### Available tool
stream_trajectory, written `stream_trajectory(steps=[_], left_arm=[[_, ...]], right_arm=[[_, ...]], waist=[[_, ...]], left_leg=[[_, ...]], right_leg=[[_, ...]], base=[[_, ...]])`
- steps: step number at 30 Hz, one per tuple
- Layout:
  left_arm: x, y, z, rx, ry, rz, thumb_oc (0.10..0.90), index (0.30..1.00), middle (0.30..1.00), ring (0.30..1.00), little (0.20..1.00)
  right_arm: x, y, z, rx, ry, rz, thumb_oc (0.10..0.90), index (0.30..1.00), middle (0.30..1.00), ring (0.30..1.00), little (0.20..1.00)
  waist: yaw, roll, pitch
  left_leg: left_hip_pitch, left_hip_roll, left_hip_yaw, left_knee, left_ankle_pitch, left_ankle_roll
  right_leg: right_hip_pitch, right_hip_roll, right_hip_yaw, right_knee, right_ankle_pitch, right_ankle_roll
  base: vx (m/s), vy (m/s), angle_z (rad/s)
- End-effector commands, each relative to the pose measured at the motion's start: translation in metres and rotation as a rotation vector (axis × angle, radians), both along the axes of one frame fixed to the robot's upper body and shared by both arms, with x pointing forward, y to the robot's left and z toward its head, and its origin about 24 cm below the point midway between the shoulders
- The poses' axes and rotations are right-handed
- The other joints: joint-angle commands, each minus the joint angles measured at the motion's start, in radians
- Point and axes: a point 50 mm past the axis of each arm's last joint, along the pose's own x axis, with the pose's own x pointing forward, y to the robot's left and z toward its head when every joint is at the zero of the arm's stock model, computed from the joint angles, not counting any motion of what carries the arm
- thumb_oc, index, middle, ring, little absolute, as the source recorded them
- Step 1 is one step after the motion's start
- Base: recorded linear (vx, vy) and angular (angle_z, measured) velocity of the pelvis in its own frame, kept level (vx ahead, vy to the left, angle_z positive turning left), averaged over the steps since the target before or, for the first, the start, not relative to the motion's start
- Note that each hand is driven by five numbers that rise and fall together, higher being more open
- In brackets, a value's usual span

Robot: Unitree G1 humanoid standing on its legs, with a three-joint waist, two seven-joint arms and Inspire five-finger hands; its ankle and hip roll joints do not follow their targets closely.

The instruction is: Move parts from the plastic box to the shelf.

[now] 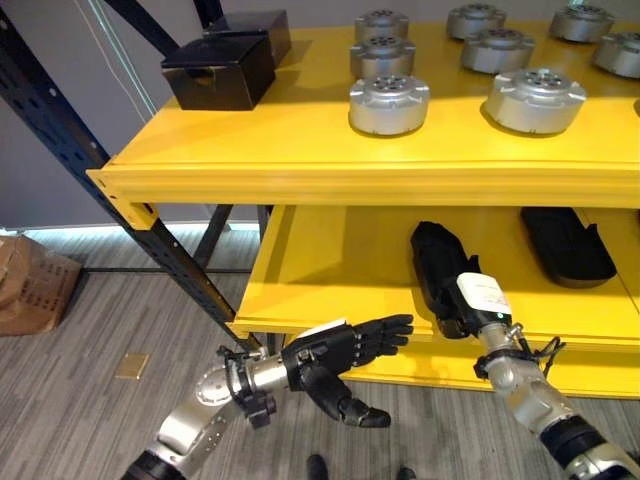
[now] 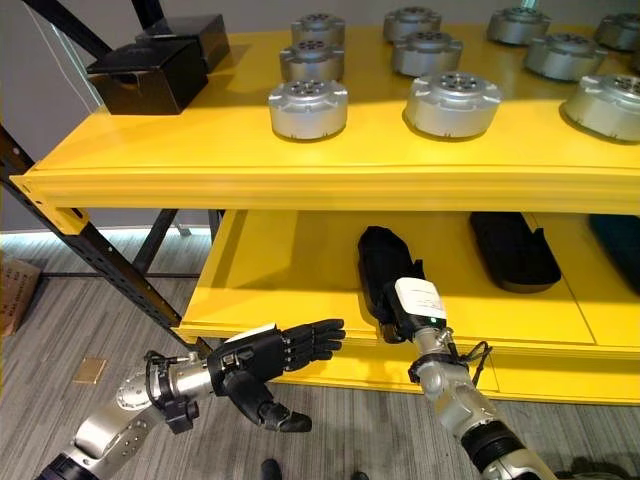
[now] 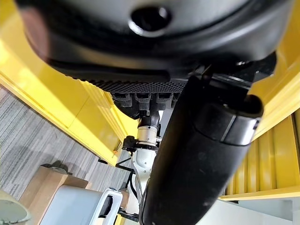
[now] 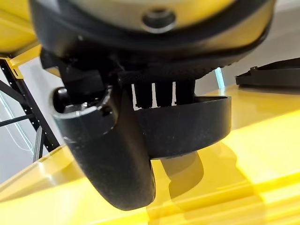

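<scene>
A long black part (image 1: pixel 435 260) is held above the lower yellow shelf board (image 1: pixel 330 270), near its front edge. My right hand (image 1: pixel 482 300), with a white cover on it, is shut on the part's near end. The right wrist view has the fingers over the part's rim (image 4: pixel 197 124) and the thumb (image 4: pixel 112 154) under it. My left hand (image 1: pixel 330 352) hangs open just below and in front of the shelf's front edge, fingers straight and pointing right, holding nothing. A second black part (image 1: pixel 565 245) rests further right on the same board.
The upper yellow shelf (image 1: pixel 300 140) carries several round silver parts (image 1: pixel 388 102) and two black boxes (image 1: pixel 220 68) at its left end. A dark blue slanted upright (image 1: pixel 150 235) stands left of the shelf. A cardboard box (image 1: pixel 30 285) sits on the floor at far left.
</scene>
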Motion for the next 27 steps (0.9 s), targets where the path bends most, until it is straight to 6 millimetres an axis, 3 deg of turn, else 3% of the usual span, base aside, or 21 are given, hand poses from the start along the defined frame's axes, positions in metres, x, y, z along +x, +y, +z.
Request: stream_trajectory(steps=[1,2,5,7,8,9,12,17,27], left_arm=[[0.015,-0.01,0.045,-0.146,-0.212,-0.009,0.9,1.0,1.0,1.0,1.0],[0.018,-0.01,0.046,-0.15,-0.217,0.006,0.9,1.0,1.0,1.0,1.0],[0.021,-0.008,0.047,-0.148,-0.223,0.006,0.9,1.0,1.0,1.0,1.0],[0.021,-0.006,0.051,-0.15,-0.238,-0.008,0.9,1.0,1.0,1.0,1.0],[0.021,-0.006,0.052,-0.149,-0.241,-0.009,0.9,1.0,1.0,1.0,1.0],[0.019,-0.005,0.053,-0.154,-0.248,-0.004,0.9,1.0,1.0,1.0,1.0],[0.018,-0.002,0.054,-0.167,-0.253,0.004,0.9,1.0,1.0,1.0,1.0],[0.02,0.006,0.057,-0.16,-0.272,0.014,0.9,1.0,1.0,1.0,1.0],[0.024,0.01,0.07,-0.192,-0.353,0.065,0.9,1.0,1.0,1.0,1.0]], right_arm=[[0.034,0.01,0.055,-0.035,-0.193,0.089,0.4,0.3,0.3,0.3,0.3],[0.036,0.011,0.055,-0.047,-0.192,0.096,0.4,0.3,0.3,0.3,0.3],[0.039,0.011,0.056,-0.05,-0.192,0.102,0.4,0.3,0.3,0.3,0.3],[0.043,0.017,0.058,-0.06,-0.197,0.116,0.4,0.3,0.3,0.3,0.3],[0.044,0.018,0.059,-0.061,-0.198,0.117,0.4,0.3,0.3,0.3,0.3],[0.045,0.02,0.06,-0.062,-0.194,0.121,0.4,0.3,0.3,0.3,0.3],[0.044,0.021,0.059,-0.063,-0.189,0.132,0.4,0.3,0.3,0.3,0.3],[0.043,0.019,0.06,-0.066,-0.18,0.141,0.4,0.3,0.3,0.3,0.3],[0.039,0.01,0.054,-0.096,-0.184,0.088,0.4,0.3,0.3,0.3,0.3]], waist=[[0.014,-0.069,-0.005],[0.024,-0.075,0.013],[0.028,-0.071,0.021],[0.037,-0.056,0.024],[0.038,-0.058,0.023],[0.051,-0.046,0.023],[0.075,-0.039,0.033],[0.082,-0.037,0.025],[0.094,-0.038,-0.005]], left_leg=[[-0.029,-0.051,0.078,0.482,-0.209,0.056],[-0.126,-0.04,0.027,0.645,-0.163,0.038],[-0.173,-0.03,-0.001,0.638,-0.159,0.037],[-0.143,-0.033,-0.007,0.371,-0.134,0.043],[-0.139,-0.037,-0.007,0.34,-0.124,0.043],[-0.132,-0.031,-0.049,0.139,-0.052,0.023],[-0.165,-0.015,-0.127,0.018,0.055,-0.015],[-0.128,-0.004,-0.117,-0.034,0.027,-0.016],[-0.018,-0.044,-0.103,-0.073,-0.055,0.02]], right_leg=[[-0.067,0.03,0.01,0.017,0.048,-0.054],[-0.059,0.038,0.024,0.021,0.052,-0.07],[-0.059,0.049,0.047,0.025,0.053,-0.07],[-0.049,0.061,0.083,0.025,0.043,-0.055],[-0.05,0.059,0.088,0.023,0.044,-0.053],[-0.027,0.066,0.109,-0.002,0.044,-0.044],[0.013,0.067,0.145,-0.041,0.054,-0.034],[0.025,0.041,0.111,-0.044,0.042,-0.022],[0.012,0.001,0.056,-0.034,0.045,0.01]], base=[[0.02,-0.21,-0.13],[0.02,-0.209,-0.19],[0.02,-0.045,-0.23],[0.08,0.12,-0.22],[0.15,0.203,-0.13],[0.14,0.152,-0.13],[0.14,0.101,-0.24],[0.12,0.153,-0.55],[0.11,0.138,-0.04]])
